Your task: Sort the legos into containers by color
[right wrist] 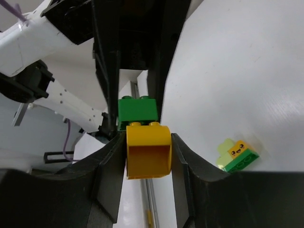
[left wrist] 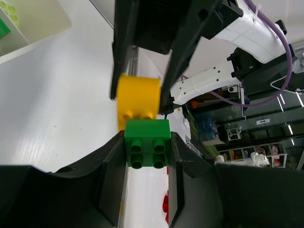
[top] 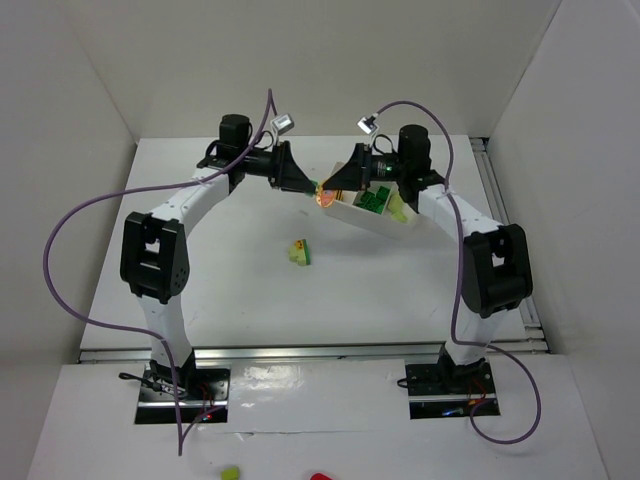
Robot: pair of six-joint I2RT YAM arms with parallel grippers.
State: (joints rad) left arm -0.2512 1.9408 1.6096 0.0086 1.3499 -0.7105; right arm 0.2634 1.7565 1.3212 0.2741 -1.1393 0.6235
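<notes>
Nearest the left wrist camera, the left tool is being shown clamped on a dark green studded plastic brick, its black fingers pressing both sides. A rounded orange-yellow plastic brick is butting against that brick's far face and is being flanked by the right tool. In the right wrist view that tool's fingers are lying against both sides of the yellow piece, so it is being judged as gripped, though its edges are blurring in the left wrist view. The joined pair is being held in the air above the far half of the tabletop, with the two tools facing each other nose to nose.

The pair's long axis is running straight from one tool to the other, left to right across the tabletop, with the seam lying between them. Separation is therefore being judged as a pull apart along that line, or a bend at the seam.

A white rectangular plastic tray is lying just beside the right tool, toward the far right corner, with green and pale pieces inside; the right arm is sitting nearer to it. A loose cluster of pale yellow-green and green bricks is lying near the tabletop's middle, well apart from both tools.
</notes>
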